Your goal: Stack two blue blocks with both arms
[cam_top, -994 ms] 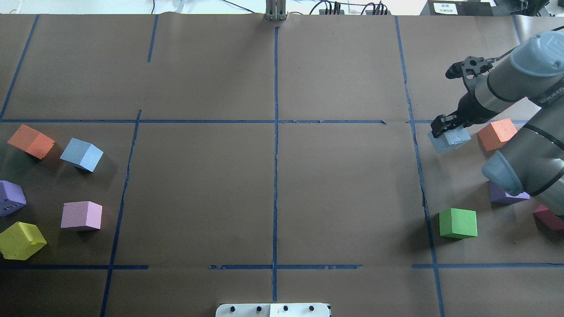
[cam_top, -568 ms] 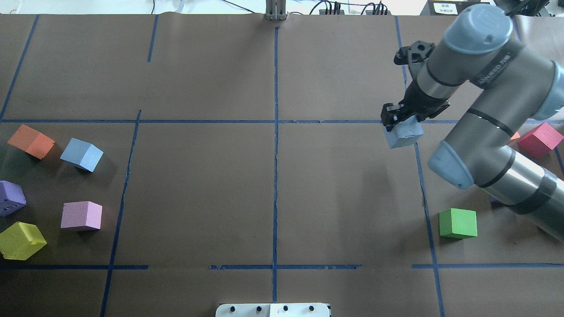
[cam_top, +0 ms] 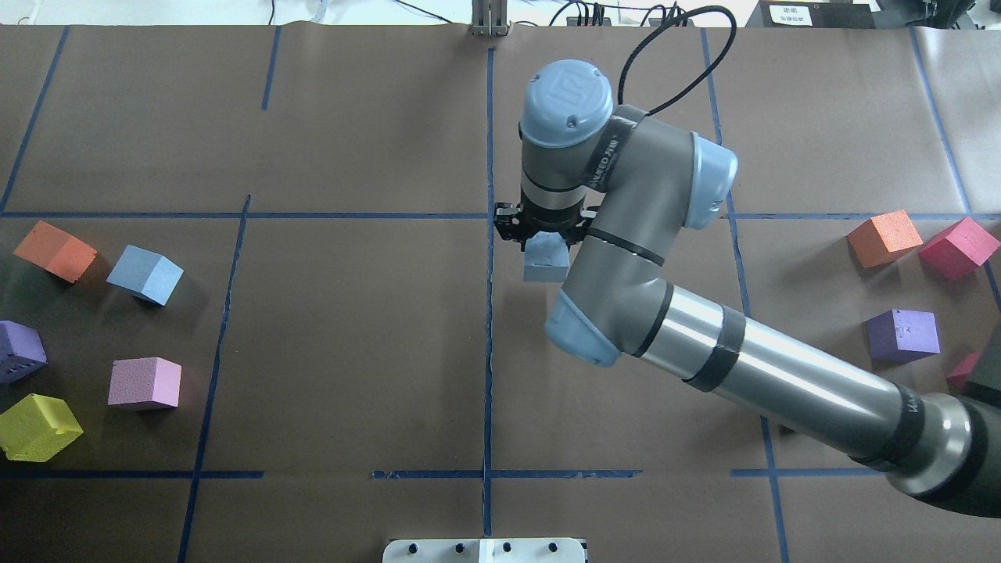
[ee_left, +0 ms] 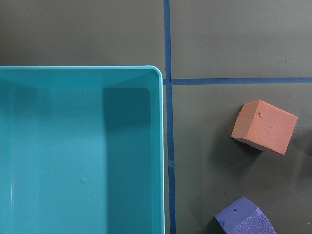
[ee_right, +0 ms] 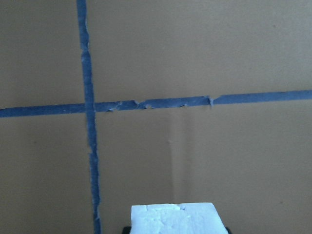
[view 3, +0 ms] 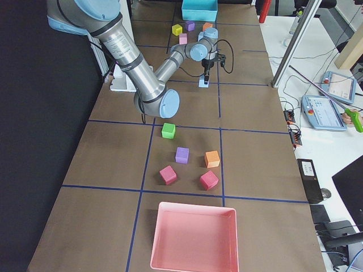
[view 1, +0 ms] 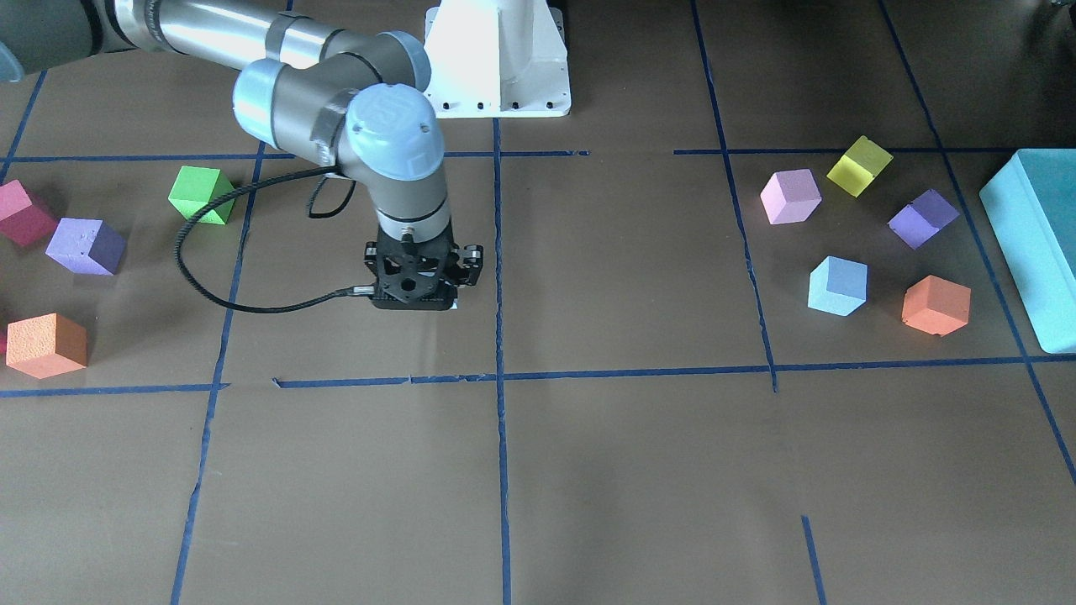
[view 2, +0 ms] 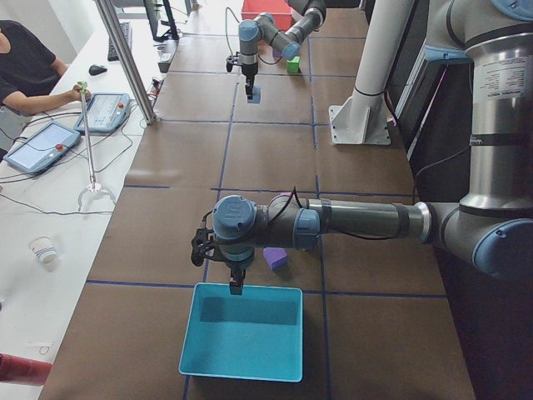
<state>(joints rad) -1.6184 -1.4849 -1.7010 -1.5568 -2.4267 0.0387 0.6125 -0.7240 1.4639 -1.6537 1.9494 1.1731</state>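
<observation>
my right gripper (cam_top: pixel 545 247) clenches the pale blue foam cube (cam_top: pixel 543 266) between its jaws; the left gripper (view 2: pixel 236 287) is empty, but whether it is open or shut i cannot tell.

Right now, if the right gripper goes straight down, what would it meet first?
Probably only bare table beside the tape cross; the blue block in the right gripper would touch first.

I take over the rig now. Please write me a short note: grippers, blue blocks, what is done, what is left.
Right gripper: jaws shut on the paler blue block, near the centre of the table.
Left gripper: over the teal box; empty; open or shut, cannot tell.
Second blue block: on the table, robot's left side, untouched.
Done: one block picked up. Left: likely fetch the second and stack them.
</observation>
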